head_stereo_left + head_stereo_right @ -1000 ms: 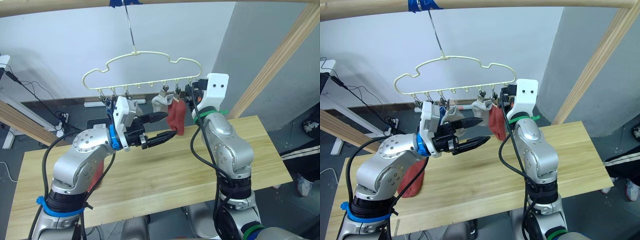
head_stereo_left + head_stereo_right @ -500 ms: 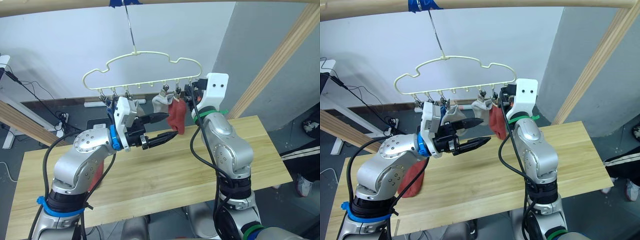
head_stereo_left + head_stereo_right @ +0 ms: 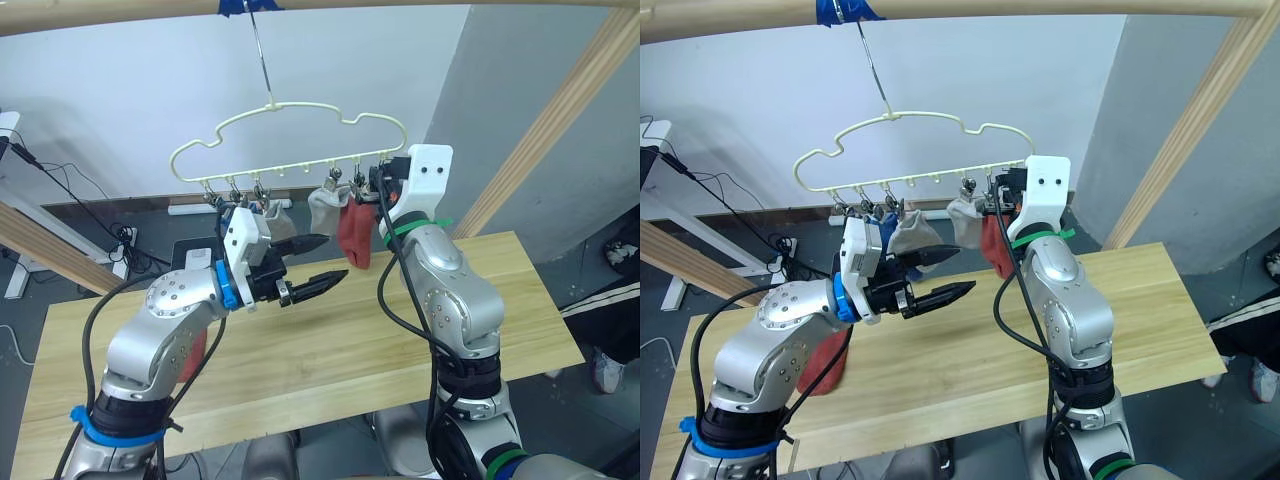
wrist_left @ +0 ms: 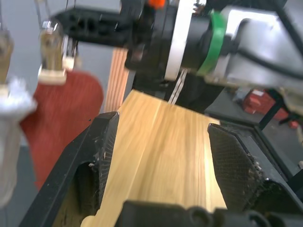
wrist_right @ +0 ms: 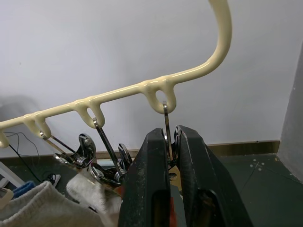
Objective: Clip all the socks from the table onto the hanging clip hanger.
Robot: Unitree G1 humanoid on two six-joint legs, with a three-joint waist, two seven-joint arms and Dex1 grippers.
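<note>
One rust-red sock (image 3: 825, 365) lies on the counter (image 3: 330, 350) beneath the left arm, above which the left gripper (image 3: 312, 264) hovers, fingers wide apart and empty. Farther back, the right gripper (image 5: 169, 156) is pinched on the end clip (image 5: 166, 124) of the clip hanger (image 3: 290, 140), where a red sock (image 3: 354, 234) and grey socks (image 3: 322, 206) hang.

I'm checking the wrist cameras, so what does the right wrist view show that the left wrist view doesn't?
Right wrist view alone: the cream hanger bar with its loops, and the right gripper shut on the wire of an end clip. Left wrist view alone: the wooden table, seen between the open left gripper fingers, and the right arm's green band. Both share the red sock and a grey sock.
</note>
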